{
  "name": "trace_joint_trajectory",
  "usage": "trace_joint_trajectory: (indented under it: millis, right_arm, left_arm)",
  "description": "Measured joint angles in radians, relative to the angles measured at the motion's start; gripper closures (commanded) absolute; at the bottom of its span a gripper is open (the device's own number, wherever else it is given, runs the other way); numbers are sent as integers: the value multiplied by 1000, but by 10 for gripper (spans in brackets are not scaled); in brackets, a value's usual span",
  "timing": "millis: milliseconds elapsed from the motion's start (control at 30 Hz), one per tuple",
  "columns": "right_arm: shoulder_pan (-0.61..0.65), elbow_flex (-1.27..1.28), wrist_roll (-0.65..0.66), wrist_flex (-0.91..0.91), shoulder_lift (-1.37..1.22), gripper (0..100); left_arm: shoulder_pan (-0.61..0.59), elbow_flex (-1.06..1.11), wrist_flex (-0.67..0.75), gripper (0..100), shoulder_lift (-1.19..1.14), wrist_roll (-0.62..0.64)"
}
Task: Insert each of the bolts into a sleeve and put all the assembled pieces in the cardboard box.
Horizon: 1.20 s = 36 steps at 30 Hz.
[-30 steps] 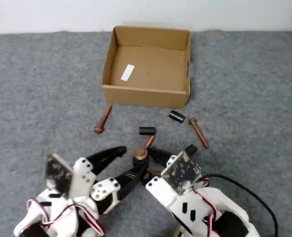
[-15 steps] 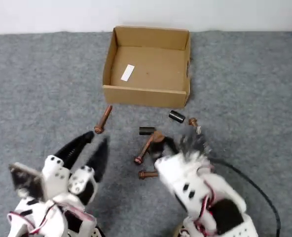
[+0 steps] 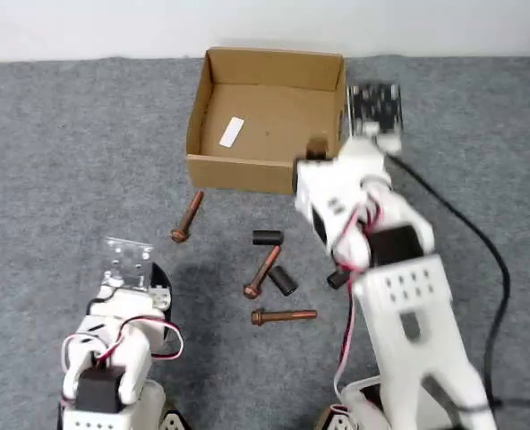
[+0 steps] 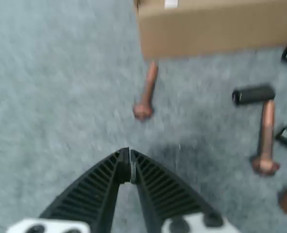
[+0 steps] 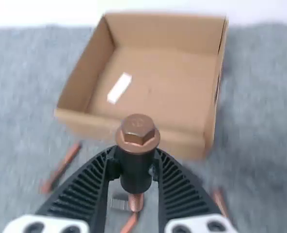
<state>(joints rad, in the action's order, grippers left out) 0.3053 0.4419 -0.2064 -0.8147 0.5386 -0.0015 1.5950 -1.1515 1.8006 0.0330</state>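
The worktop [image 3: 50, 179] is grey and textured. The cardboard box [image 3: 247, 175] sits open at upper centre of the high view, with a white slip [image 3: 232, 132] inside. The right pincer [image 5: 135, 162] is clenched on a sleeved bolt [image 5: 137, 133], head up, just short of the box's front wall. The left pincer [image 4: 129, 162] is clenched on nothing, lower left. Three loose bolts [image 3: 187, 217] and three sleeves [image 3: 266, 237] lie mid-frame. Recommendation: carry the piece fully over the wall and lower it inside before releasing, so that it neither bounces out nor separates.

Lighting's bright and pretty even, coming from overhead. Soft shadow pools on the bench [image 4: 192, 151] just ahead of the left jaws, and the bolt [image 5: 137, 131] head between the right jaws catches a mild sheen.
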Motion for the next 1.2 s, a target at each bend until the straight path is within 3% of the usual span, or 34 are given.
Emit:
trace_joint_trajectory:
  millis: [200,533,933,1200]
  right_arm:
    - [-8,-163,0,144,-284,991]
    - [-8,-373,32,321,-712,990]
    - [-8,-608,163,264,-1088,983]
    - [-9,-740,215,75,-1135,842]
  left_arm:
    - [2,92,89,994,-5,-2]
    - [71,92,100,994,-5,0]
    - [74,94,100,994,-5,44]
    - [63,94,118,994,-5,52]
